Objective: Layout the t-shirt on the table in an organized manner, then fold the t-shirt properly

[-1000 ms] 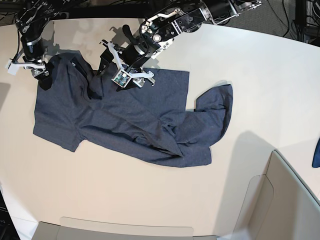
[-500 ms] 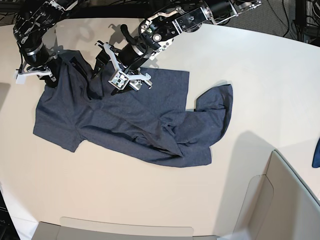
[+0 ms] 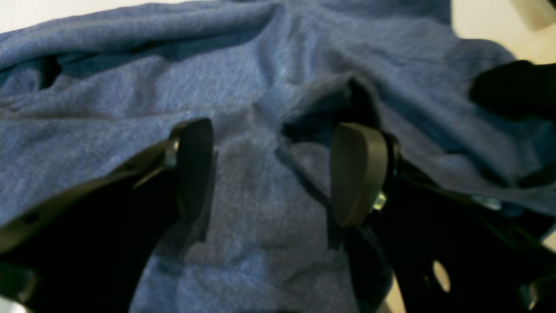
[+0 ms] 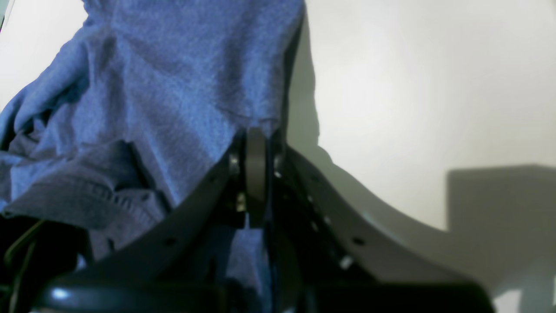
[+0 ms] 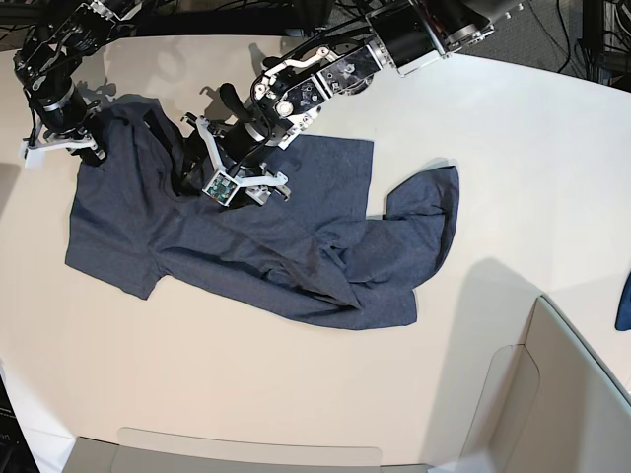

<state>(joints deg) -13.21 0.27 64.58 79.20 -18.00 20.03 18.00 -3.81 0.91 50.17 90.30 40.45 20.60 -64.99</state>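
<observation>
Base view has the t-shirt (image 5: 246,246) lying rumpled across the middle of the table (image 5: 296,394), one end bunched and folded over toward the right, so the laying-out step looks unfinished. At the shirt's far left corner the right tool (image 5: 71,141) is pinched shut on the cloth edge; its wrist view shows the pads (image 4: 256,169) pressed together with fabric caught between them, likely an anchor for pulling that corner out flat. The left tool (image 5: 229,168) stands spread wide over a raised fold near the collar, a pad (image 3: 358,169) on either side and nothing gripped, probably positioned to take that fold next
</observation>
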